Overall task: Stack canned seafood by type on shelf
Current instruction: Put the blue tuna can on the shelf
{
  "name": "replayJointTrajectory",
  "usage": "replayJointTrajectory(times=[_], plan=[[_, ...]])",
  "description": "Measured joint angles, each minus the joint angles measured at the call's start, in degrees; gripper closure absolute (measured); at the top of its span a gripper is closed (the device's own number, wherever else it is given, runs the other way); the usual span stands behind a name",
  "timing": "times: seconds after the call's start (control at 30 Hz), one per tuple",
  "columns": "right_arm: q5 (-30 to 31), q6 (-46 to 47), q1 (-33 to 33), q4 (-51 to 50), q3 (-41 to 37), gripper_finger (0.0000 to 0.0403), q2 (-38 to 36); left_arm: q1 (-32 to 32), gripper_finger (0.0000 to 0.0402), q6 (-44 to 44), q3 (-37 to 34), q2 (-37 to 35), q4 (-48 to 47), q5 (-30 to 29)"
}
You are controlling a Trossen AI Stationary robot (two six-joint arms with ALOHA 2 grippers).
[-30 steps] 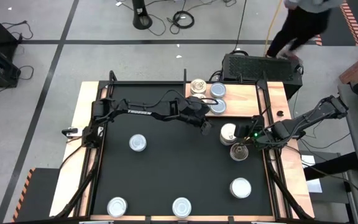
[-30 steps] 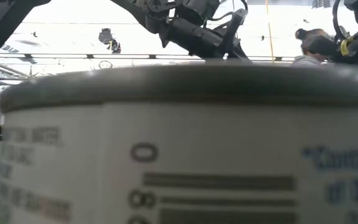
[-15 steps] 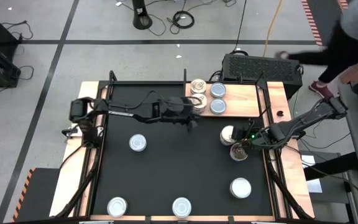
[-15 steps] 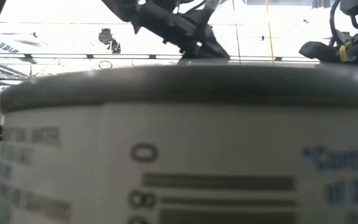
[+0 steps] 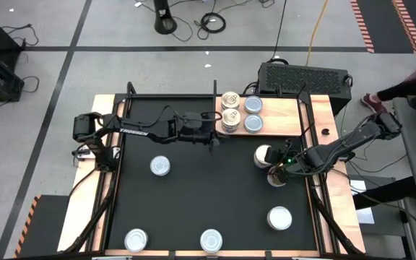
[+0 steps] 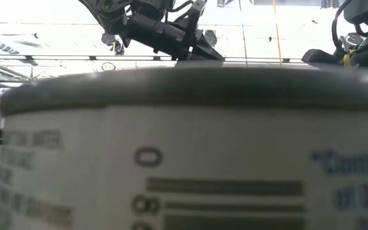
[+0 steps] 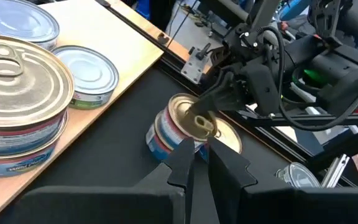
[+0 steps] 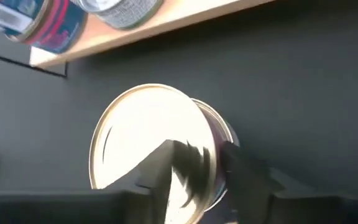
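Right claw (image 5: 279, 169) over a gold-topped tin (image 7: 188, 118) on the bench (image 5: 215, 195) beside the shelf (image 5: 280, 115), grip not discernible; left claw (image 5: 213, 141) clenched, empty, nearby: centre the fingers across the tin's rim before closing.

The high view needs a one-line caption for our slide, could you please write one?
Right gripper works at two cans below the shelf; the left gripper hangs shut beside the stacked tins.
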Motion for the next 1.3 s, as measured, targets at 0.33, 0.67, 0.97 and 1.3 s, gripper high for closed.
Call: replayJointTrajectory(times=[0.33,0.67,0.97,1.3], plan=[[3.12,5.24,-0.02,0.83,-0.02,0.0401,0.45,0.02,0.0357,0.31,0.0,0.0,-0.13,1.61],[9.97,7.75,-0.02,-0.54,-0.02,0.0402,-3.22,0.18,0.0357,1.51,0.0,0.0,-0.35,2.99],[14.98,11.47,-1.9,-5.12,-0.02,0.0403,-4.94,0.18,0.0357,1.79,0.0,0.0,-0.79,3.83],[17.66,11.38,-11.01,-8.21,-0.02,0.0402,-4.7,0.18,0.0357,1.67,0.0,0.0,-1.21,5.84]])
